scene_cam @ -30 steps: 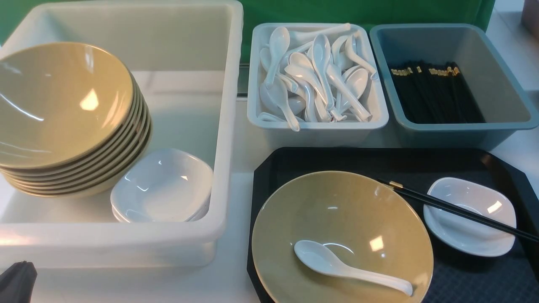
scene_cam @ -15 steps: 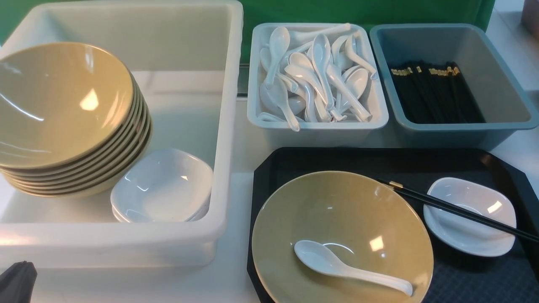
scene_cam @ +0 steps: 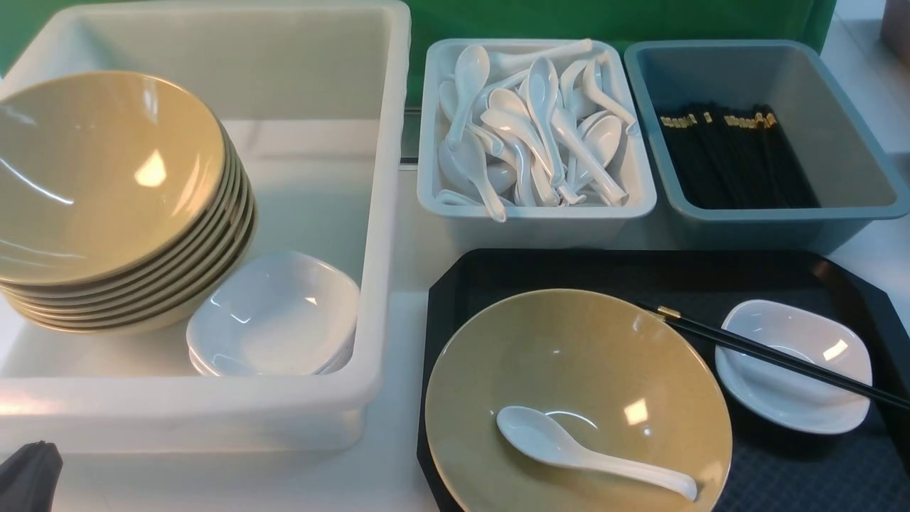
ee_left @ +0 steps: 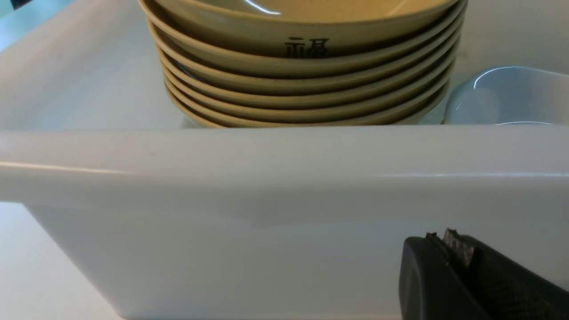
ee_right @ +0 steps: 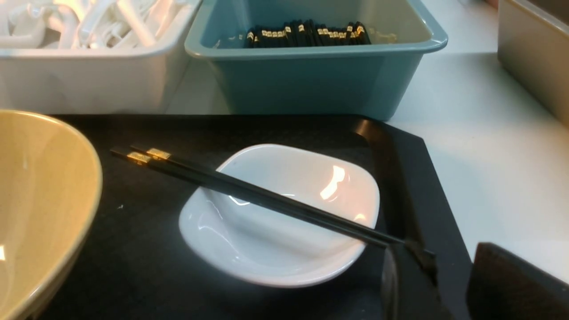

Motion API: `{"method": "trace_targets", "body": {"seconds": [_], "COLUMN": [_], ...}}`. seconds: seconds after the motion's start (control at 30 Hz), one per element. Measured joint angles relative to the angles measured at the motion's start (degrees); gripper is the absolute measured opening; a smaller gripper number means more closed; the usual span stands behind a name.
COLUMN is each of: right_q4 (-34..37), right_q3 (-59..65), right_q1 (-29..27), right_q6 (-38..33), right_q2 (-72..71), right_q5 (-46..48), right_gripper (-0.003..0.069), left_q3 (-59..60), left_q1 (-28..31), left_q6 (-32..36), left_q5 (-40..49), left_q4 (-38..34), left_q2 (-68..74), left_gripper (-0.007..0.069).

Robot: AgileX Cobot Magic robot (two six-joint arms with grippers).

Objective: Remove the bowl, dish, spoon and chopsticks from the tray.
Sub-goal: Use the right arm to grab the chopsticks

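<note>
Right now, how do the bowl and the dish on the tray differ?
The bowl is olive-yellow and round; the dish is white, rounded-square. The bowl is far wider than the dish. The bowl holds the spoon; the dish has the chopsticks lying across it. Both are glossy and sit upright on the tray.

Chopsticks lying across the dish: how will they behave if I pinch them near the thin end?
The chopsticks look thin, stiff and glossy, so they may slip or separate in a pinch. They rest across the dish rim, so lifting one end will probably pivot them and could nudge the small dish on the tray.
</note>
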Motion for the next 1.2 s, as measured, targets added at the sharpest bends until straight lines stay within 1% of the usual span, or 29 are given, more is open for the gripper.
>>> {"method": "trace_targets", "body": {"seconds": [0.07, 0.13, 0.2, 0.23, 0.27, 0.3, 0.33, 0.37, 0.4, 0.43, 0.47, 0.53, 0.57, 0.63, 0.67, 0.8, 0.83, 0.87, 0.93, 0.97, 1.0, 1.03, 1.07, 1.1, 1.13, 1.2], "right_q4": [0.0, 0.0, 0.0, 0.26, 1.28, 1.28, 3.43, 5.52, 5.94, 7.6, 10.31, 12.45, 12.61, 12.66, 12.68, 12.68, 12.73, 12.83, 13.09, 13.14, 13.22, 13.22, 13.22, 13.15, 13.15, 13.15], "right_q3": [0.0, 0.0, 0.0, 0.0, 0.0, 0.0, 0.0, 0.0, 0.0, 0.0, 0.0, 0.0, 0.0, 0.0, 0.0, 0.0, 0.0, 0.0, 0.0, 0.0, -1.19, -1.43, -4.04, -6.56, -10.0, -15.69], "right_q1": [0.0, 0.0, 0.0, 0.0, 0.0, 0.0, 0.0, 0.0, 0.0, 0.0, 0.0, 0.0, 0.0, 0.0, 0.0, 0.0, 0.0, 0.0, 0.2, 0.2, 1.12, 1.25, 2.16, 2.72, 3.28, 3.88], "right_q6": [0.0, 0.0, 0.62, 2.38, 5.97, 6.7, 12.79, 20.39, 21.6, 26.55, 35.47, 48.27, 50.74, 52.46, 52.61, 49.44, 48.57, 47.77, 43.51, 43.51, 36.62, 35.75, 29.99, 26.12, 21.47, 13.85], "right_q2": [0.0, 0.0, 0.0, 0.0, 0.0, 0.0, 0.0, 0.0, 0.0, 0.0, 0.0, 0.0, 0.0, 0.0, 0.0, 0.0, 0.0, 0.0, 0.0, 0.0, 0.0, 0.0, 0.17, 1.01, 3.21, 8.35], "right_q5": [0.0, 0.0, 0.0, -0.05, -0.11, -0.11, -0.17, -0.23, -0.29, -0.39, -0.5, -0.57, -0.6, -0.64, -0.64, -0.59, -0.59, -0.65, -1.31, -1.31, -0.67, -0.51, 0.3, 0.72, 1.09, 1.84], "right_gripper": [0.0239, 0.0239, 0.0239, 0.0239, 0.0239, 0.0239, 0.0239, 0.0239, 0.0239, 0.0239, 0.0239, 0.0239, 0.0239, 0.0239, 0.0239, 0.0239, 0.0239, 0.0239, 0.0239, 0.0239, 0.0236, 0.0235, 0.0221, 0.0202, 0.0166, 0.0115], "left_q3": [0.0, 0.0, 0.0, 0.0, 0.0, 0.0, 0.0, 0.0, 0.0, 0.0, 0.0, 0.0, 0.0, 0.0, 0.0, 0.0, -0.05, -0.36, -3.17, -3.62, -8.47, -9.09, -13.74, -17.23, -20.76, -27.84], "left_q1": [0.0, 0.0, 0.0, 0.0, 0.0, 0.0, 0.0, 0.0, 0.0, 0.0, 0.0, 0.0, 0.0, 0.0, 0.0, 0.0, 0.0, 0.0, 0.0, 0.0, 0.0, 0.0, 0.0, 0.0, 0.0, 0.0], "left_q6": [-0.29, -2.17, -6.48, -8.73, -12.74, -14.18, -18.7, -23.8, -25.1, -26.81, -29.78, -30.84, -30.84, -30.84, -30.88, -29.91, -26.58, -25.0, -16.87, -15.96, -7.41, -6.49, -0.51, 2.82, 5.64, 7.82], "left_q5": [-0.07, -0.41, -1.15, -1.9, -2.73, -3.15, -3.7, -4.28, -4.44, -4.73, -5.43, -6.52, -6.81, -7.22, -7.42, -7.17, -6.65, -6.16, -4.24, -4.0, -1.71, -1.4, 1.61, 4.22, 7.52, 12.77], "left_q4": [-0.25, -2.79, -9.7, -14.63, -20.46, -24.23, -30.9, -40.36, -42.93, -46.57, -54.13, -59.61, -60.49, -61.15, -62.02, -62.4, -62.4, -62.4, -62.12, -62.11, -60.95, -60.73, -58.57, -56.35, -52.97, -46.63], "left_q2": [0.0, 0.0, 0.0, 0.0, 0.0, 0.0, 0.0, 0.0, 0.0, 0.0, 0.0, 0.0, 0.0, 0.0, 0.0, 0.0, 0.0, 0.0, 0.0, 0.0, 0.0, 0.0, 1.0, 2.78, 5.41, 12.42], "left_gripper": [-0.0008, -0.0008, -0.0008, -0.0008, -0.0008, -0.0008, -0.0008, -0.0008, -0.0008, -0.0008, -0.0008, -0.0008, -0.0008, -0.0008, -0.0008, -0.0008, -0.0008, -0.0008, -0.0008, -0.0008, -0.0008, -0.0008, -0.0008, -0.0008, -0.0008, -0.0008]}}
